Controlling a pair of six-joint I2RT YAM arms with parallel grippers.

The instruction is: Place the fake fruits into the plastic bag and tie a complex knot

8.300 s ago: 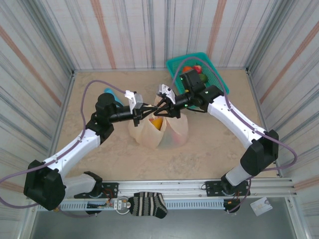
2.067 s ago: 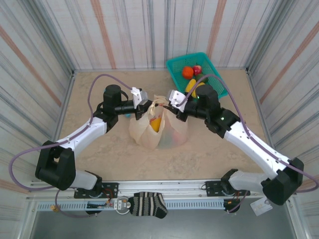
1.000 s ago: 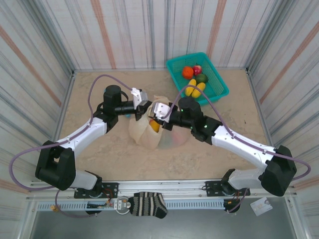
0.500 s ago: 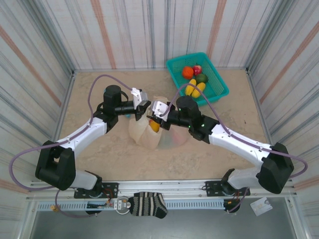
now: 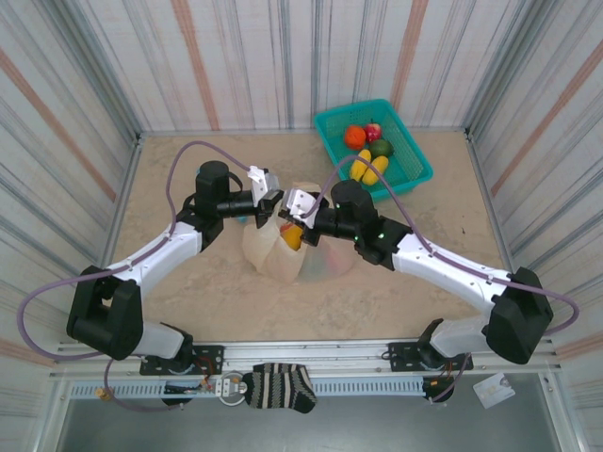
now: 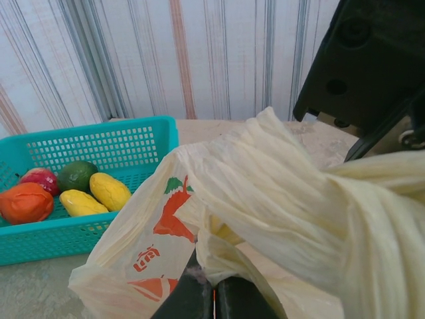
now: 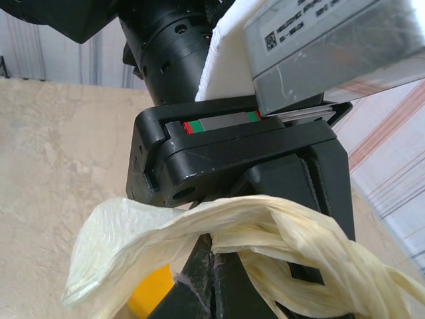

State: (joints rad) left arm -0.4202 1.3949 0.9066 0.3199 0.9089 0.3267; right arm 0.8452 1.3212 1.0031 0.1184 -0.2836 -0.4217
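Both arms are reaching in over the plastic bag (image 5: pixel 300 250), which is sitting roughly mid table (image 5: pixel 188 282) w/ its top bunched up btwn the two wrists.

The left gripper (image 6: pixel 214 292) is clamping down on the bag film. In its wrist cam the jaws are pressing tight together at the bottom edge, w/ cream plastic and a red-orange print draping up and over them. A thick twisted rope of bag is running off to the right of that shot, and the other arm's black housing is looming top right.

The right gripper (image 7: pixel 212 266) is doing the same thing from the opp side. Its jaws are squeezing closed, no gap showing, on a twisted cream strand of the bag that's crossing right over the tips. The left arm's black wrist block is sitting just behind that strand, v close. Can't tell whether the two grippers are actually touching each other.

As for the fake fruits (image 5: pixel 367 151), most are lying in the teal basket (image 5: pixel 419 169) at the far right corner, well apart from the bag. That's an orange one, a red one, a green one and a couple of yellow ones. One yellow-orange fruit (image 5: pixel 293 235) is showing inside the bag's mouth, just under the grippers. Something pinkish is also glowing through the bag's right side, but it's too blurry to call.
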